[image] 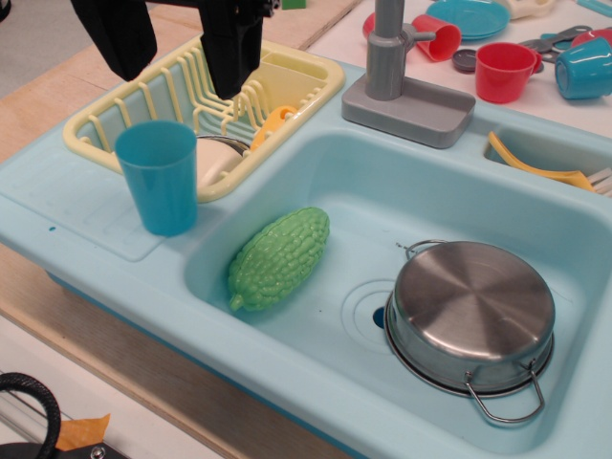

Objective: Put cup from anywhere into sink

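Observation:
The cup (159, 177) is a tall plain blue tumbler. It stands upright on the sink's left drainboard, just in front of the yellow dish rack. The sink (86, 215) is a pale light-blue toy unit with a deep basin, a round drain (378, 316) and a grey faucet (389, 48). My gripper (177, 53) hangs at the top left, above the dish rack and above and behind the cup. Its two black fingers (232, 48) are spread apart and hold nothing.
A green gourd (279, 258) lies in the basin's left half. An upturned steel pot (471, 320) covers the right half. The yellow dish rack (306, 76) holds dishes. Red mugs (502, 70), a blue handled mug (583, 67) and a blue plate (469, 16) stand behind the sink.

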Action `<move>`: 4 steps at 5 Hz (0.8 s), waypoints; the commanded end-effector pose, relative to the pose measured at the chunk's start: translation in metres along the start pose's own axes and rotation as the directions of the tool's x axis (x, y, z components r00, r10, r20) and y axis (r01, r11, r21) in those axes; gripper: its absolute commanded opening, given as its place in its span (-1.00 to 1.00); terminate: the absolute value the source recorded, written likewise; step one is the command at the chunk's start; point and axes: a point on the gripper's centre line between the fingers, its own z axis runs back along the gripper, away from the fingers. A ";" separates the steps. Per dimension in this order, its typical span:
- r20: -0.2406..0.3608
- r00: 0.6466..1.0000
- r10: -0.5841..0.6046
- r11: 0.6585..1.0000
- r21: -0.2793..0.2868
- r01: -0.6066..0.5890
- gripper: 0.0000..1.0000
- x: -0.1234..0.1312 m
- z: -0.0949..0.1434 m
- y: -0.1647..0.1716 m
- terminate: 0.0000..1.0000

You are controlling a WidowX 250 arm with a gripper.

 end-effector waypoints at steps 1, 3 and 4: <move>0.000 1.000 0.000 1.000 0.000 0.000 1.00 0.000 0.000 0.000 -1.00; -0.055 0.998 0.035 0.998 -0.044 -0.037 1.00 0.000 -0.025 0.003 -1.00; -0.090 0.994 0.060 0.996 -0.067 -0.066 1.00 -0.008 -0.035 0.007 -1.00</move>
